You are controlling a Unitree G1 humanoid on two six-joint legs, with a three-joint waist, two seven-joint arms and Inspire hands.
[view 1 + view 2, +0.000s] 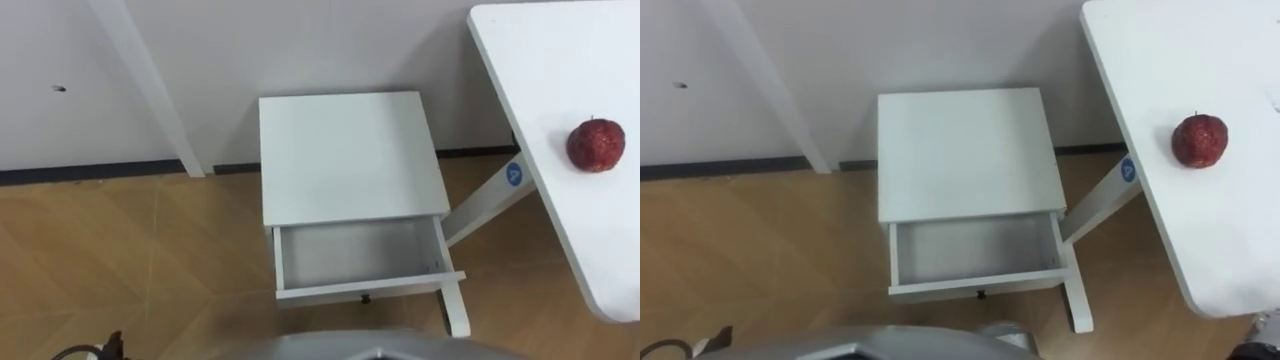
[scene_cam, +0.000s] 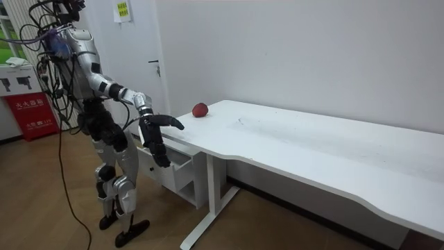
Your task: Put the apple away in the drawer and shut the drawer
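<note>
A dark red apple (image 1: 596,146) lies near the edge of the white table (image 1: 560,60) at the right. Left of the table a small white cabinet (image 1: 350,155) stands against the wall. Its drawer (image 1: 355,252) is pulled out toward me with nothing in it. In the room view I stand facing the cabinet at the table's end. My right hand (image 2: 166,123) is raised at table height, fingers straight, a short way from the apple (image 2: 200,110). Lower down, the same hand's other fingers point down in front of the drawer.
The table's slanted white leg and foot (image 1: 480,210) stand just right of the drawer. A white wall with a dark skirting and a slanting white post (image 1: 150,90) lies behind the cabinet. Wooden floor (image 1: 130,260) spreads to the left.
</note>
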